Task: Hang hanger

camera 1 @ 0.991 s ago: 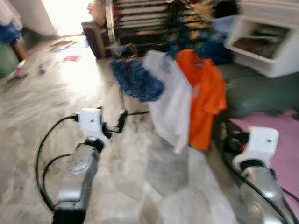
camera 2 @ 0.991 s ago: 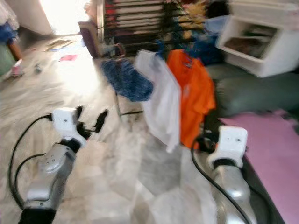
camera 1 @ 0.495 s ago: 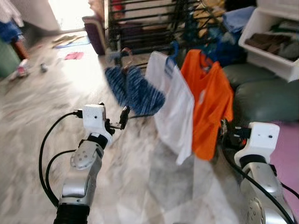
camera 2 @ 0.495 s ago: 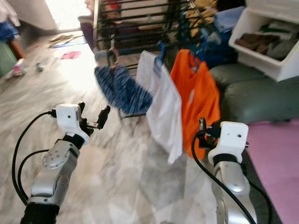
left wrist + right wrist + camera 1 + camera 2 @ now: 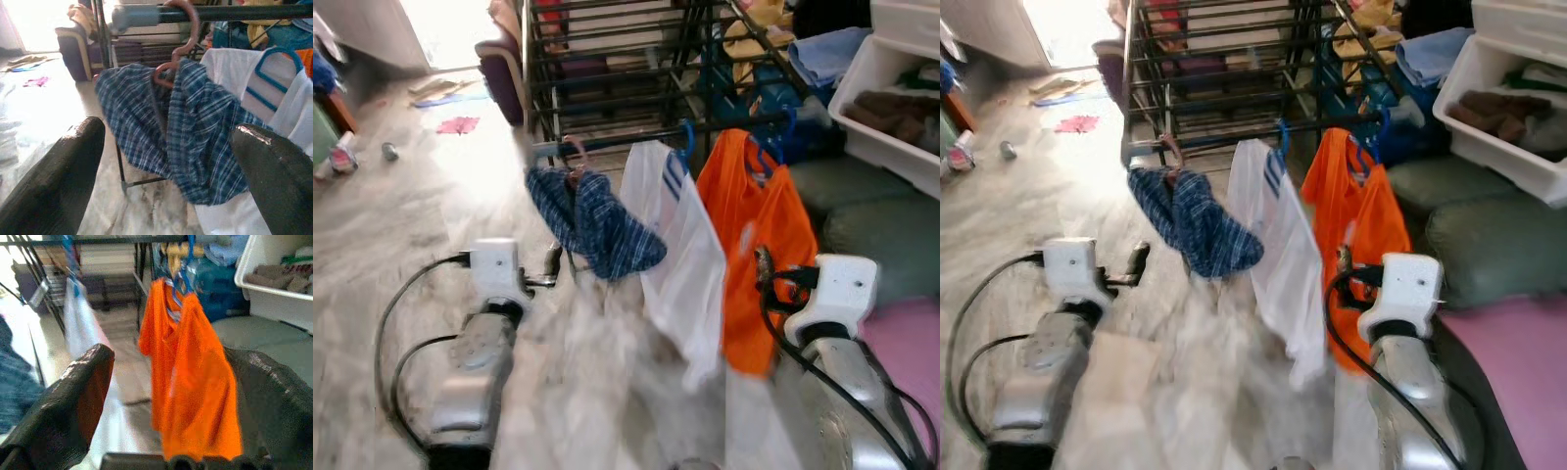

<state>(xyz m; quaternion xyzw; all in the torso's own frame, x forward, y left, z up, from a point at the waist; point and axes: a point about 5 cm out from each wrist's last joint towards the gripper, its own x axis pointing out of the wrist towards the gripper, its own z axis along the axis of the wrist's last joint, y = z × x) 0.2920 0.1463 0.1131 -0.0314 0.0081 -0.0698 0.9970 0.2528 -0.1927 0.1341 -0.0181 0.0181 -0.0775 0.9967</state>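
A pink hanger (image 5: 183, 34) carrying a blue plaid garment (image 5: 597, 220) hangs by its hook on the black rail (image 5: 636, 137) of a drying rack. Beside it on the same rail hang a white shirt (image 5: 680, 255) and an orange shirt (image 5: 754, 235), both on blue hangers. My left gripper (image 5: 546, 272) is open and empty, low and just left of the plaid garment, facing it. My right gripper (image 5: 766, 274) is open and empty, right in front of the orange shirt (image 5: 190, 367).
The black drying rack (image 5: 607, 59) stands behind the garments. A white bin of clothes (image 5: 901, 98) and grey-green cushions (image 5: 881, 225) sit at the right, above a pink mat (image 5: 906, 343). A purple chair (image 5: 504, 69) and small floor litter (image 5: 457, 124) lie at the far left.
The whole view has shifted closer to the rack, so the camera moved. Both grippers stay open and empty. The left gripper now sits a little lower beside the plaid garment.
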